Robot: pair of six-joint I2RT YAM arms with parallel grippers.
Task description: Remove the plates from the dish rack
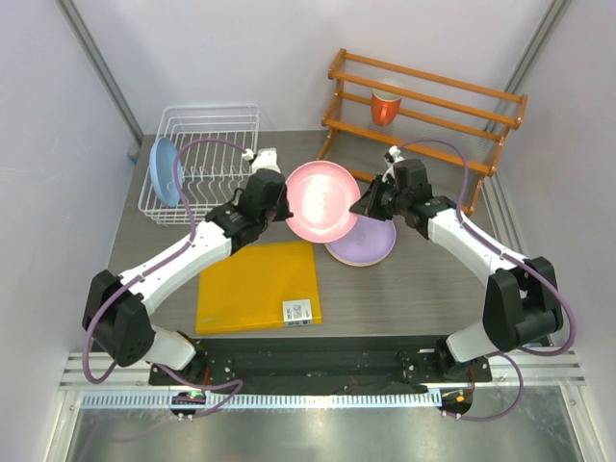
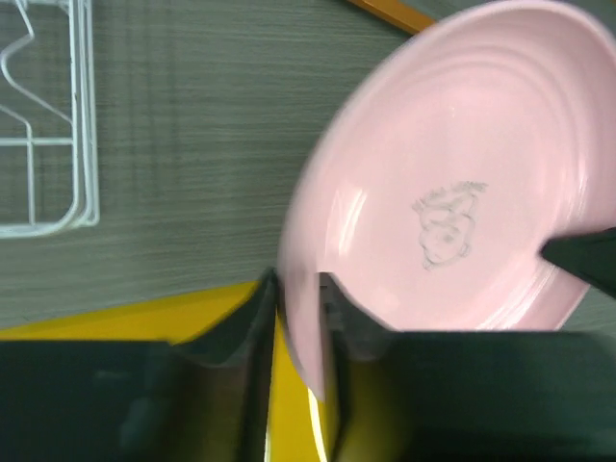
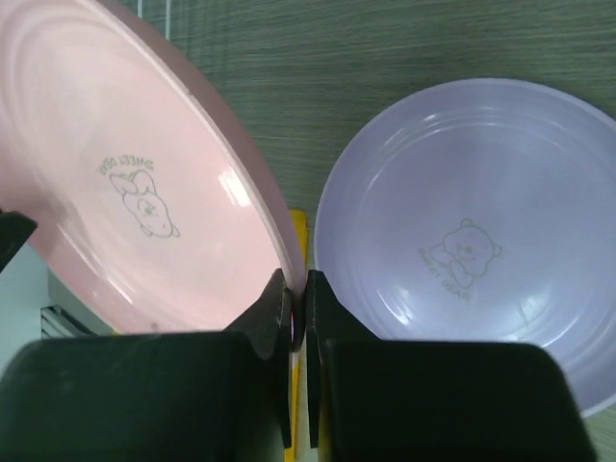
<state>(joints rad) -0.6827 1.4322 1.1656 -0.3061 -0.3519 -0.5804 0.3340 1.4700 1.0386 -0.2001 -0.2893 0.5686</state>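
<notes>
A pink plate (image 1: 322, 200) hangs tilted above the table between both arms. My left gripper (image 1: 286, 197) is letting go of its left rim, and in the left wrist view the fingers of that gripper (image 2: 298, 308) stand apart around the pink plate's (image 2: 452, 192) edge. Opposite it, my right gripper (image 1: 361, 207) is shut on the right rim, and in its wrist view this gripper (image 3: 298, 298) clamps the pink plate (image 3: 125, 173). A lilac plate (image 1: 371, 245) lies flat on the table under the right gripper, with the same lilac plate (image 3: 472, 241) filling the right wrist view's right side. A light blue plate (image 1: 164, 173) stands on edge at the left end of the white wire dish rack (image 1: 207, 125).
A square yellow-orange mat (image 1: 255, 284) lies on the table in front of the left arm. At the back right stands an orange wooden shelf (image 1: 423, 106) holding an orange cup (image 1: 385, 106). A corner of the dish rack (image 2: 48, 144) shows in the left wrist view.
</notes>
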